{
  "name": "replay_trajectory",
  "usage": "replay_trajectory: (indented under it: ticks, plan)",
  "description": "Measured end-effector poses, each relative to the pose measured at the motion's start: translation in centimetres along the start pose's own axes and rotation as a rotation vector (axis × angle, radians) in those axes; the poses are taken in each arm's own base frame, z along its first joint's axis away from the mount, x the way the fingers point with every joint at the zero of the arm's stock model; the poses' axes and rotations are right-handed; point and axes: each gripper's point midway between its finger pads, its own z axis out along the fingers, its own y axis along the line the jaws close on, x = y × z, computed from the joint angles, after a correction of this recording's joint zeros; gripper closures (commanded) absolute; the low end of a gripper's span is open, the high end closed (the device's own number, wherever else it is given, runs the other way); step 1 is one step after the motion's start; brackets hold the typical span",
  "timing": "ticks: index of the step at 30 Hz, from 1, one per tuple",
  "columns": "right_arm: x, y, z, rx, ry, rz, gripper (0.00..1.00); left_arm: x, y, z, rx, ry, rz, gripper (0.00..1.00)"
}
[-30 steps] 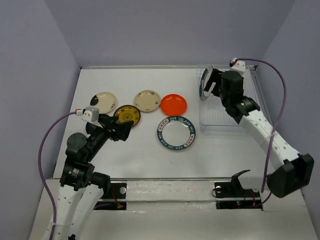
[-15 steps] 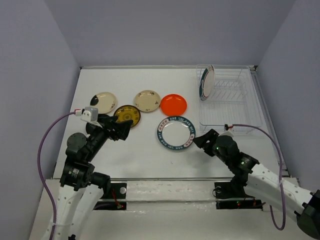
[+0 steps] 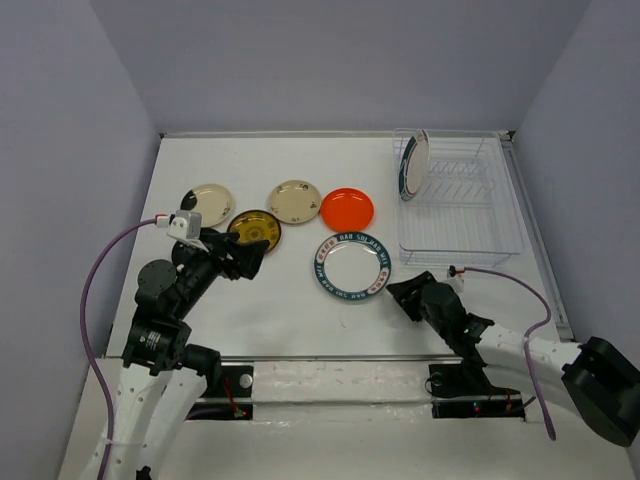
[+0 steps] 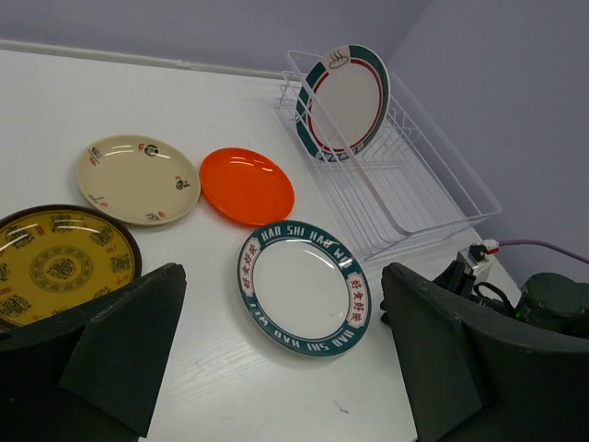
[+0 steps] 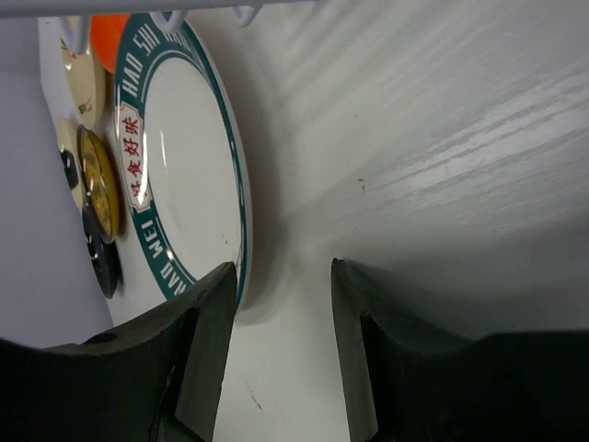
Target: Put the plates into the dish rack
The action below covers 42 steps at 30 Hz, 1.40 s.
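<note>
From above, the dish rack (image 3: 462,256) sits in the upper right of the frame. The racked plate (image 3: 412,165) stands on edge at its left end with its face to the left, upright so the prongs can hold it. The flat teal-rimmed plate (image 3: 350,268) lies face up at the centre of the counter (image 3: 280,310). The orange-red plate (image 3: 347,208), cream plate (image 3: 295,201), amber plate (image 3: 254,228) and second cream plate (image 3: 209,204) trail off to the upper left. Your right claw (image 3: 402,290) lies low just beside the flat plate's lower-right rim, and your left claw (image 3: 256,256) hovers by the amber plate.

In the left wrist view, that claw is spread wide and holds nothing.

In the right wrist view, the fingers are parted with only bare counter between them, and one tip is beside the rim. You look set to pinch that edge. A round plate has no long axis, so you will have to tip it upright before it can go in a slot.
</note>
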Motion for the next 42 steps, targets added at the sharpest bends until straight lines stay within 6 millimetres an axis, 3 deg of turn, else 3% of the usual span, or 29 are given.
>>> replay_trajectory:
  ticks: [7, 19, 23, 30, 33, 35, 37, 40, 42]
  plan:
    - [0.6, 1.1, 1.9, -0.04, -0.011, 0.035, 0.54, 0.1, -0.1, 0.1, 0.007, 0.008, -0.001, 0.01]
    - [1.2, 1.4, 4.1, -0.076, -0.027, 0.096, 0.77, 0.2, -0.2, 0.1, 0.013, 0.012, -0.001, 0.01]
    - [1.3, 1.6, 4.6, -0.084, -0.027, 0.099, 0.93, 0.2, -0.1, 0.1, 0.009, 0.011, -0.001, 0.01]
    - [1.7, 1.9, 5.1, -0.106, -0.016, 0.069, 0.93, 0.2, -0.1, 0.1, 0.011, 0.011, 0.002, 0.01]
    - [2.3, 2.4, 4.2, -0.12, 0.016, 0.01, 0.93, 0.2, -0.1, 0.1, 0.012, 0.012, 0.002, 0.01]
    - [3.1, 3.7, 3.1, -0.133, 0.045, -0.078, 0.93, 0.2, -0.1, 0.1, 0.013, 0.011, 0.002, 0.01]
    - [3.2, 6.4, 1.9, -0.171, 0.049, -0.187, 0.93, 0.2, -0.1, 0.0, 0.013, 0.011, 0.003, 0.01]
    - [1.4, 12.7, -0.6, -0.268, -0.014, -0.334, 0.93, 0.1, -0.2, 0.0, 0.015, 0.009, 0.003, 0.01]
    - [-1.7, 18.3, -2.7, -0.327, -0.125, -0.411, 0.93, 0.1, -0.2, 0.0, 0.017, 0.01, 0.004, 0.01]
